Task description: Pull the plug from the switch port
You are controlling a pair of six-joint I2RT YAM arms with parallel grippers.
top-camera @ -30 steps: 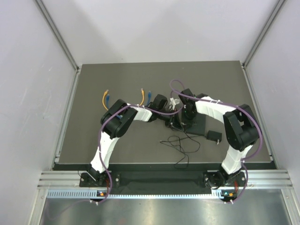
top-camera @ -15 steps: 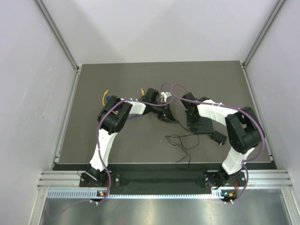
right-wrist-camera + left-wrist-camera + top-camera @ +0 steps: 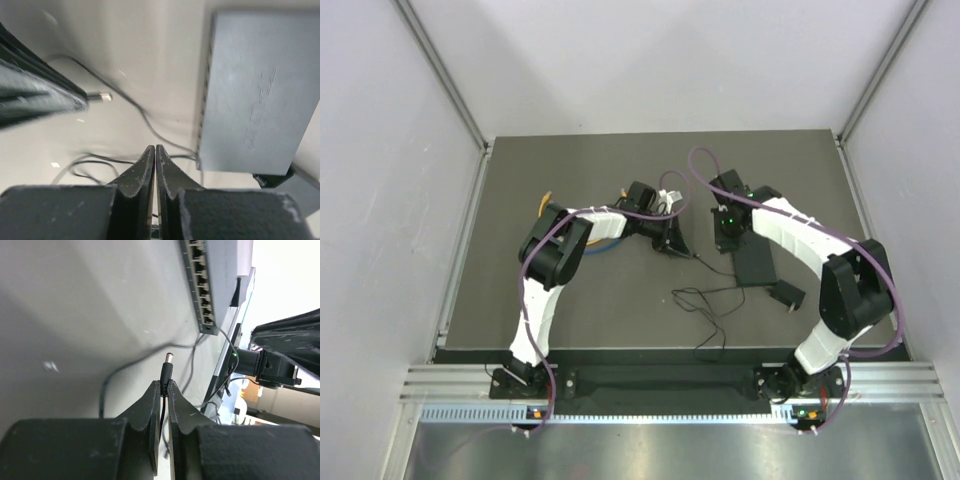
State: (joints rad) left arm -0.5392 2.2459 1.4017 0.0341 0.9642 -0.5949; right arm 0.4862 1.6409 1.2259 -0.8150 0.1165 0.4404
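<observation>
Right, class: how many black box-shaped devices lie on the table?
2. The flat network switch lies right of centre, partly under the right arm; the small cube-shaped adapter sits by its near-right corner. The arms could hide more.

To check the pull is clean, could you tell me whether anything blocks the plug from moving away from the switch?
Nothing visible does: the left gripper pinches the plug, its metal tip bare and well apart from the switch.

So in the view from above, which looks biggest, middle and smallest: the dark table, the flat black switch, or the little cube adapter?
1. dark table, by far
2. flat black switch, partly hidden by the right arm
3. little cube adapter
</observation>
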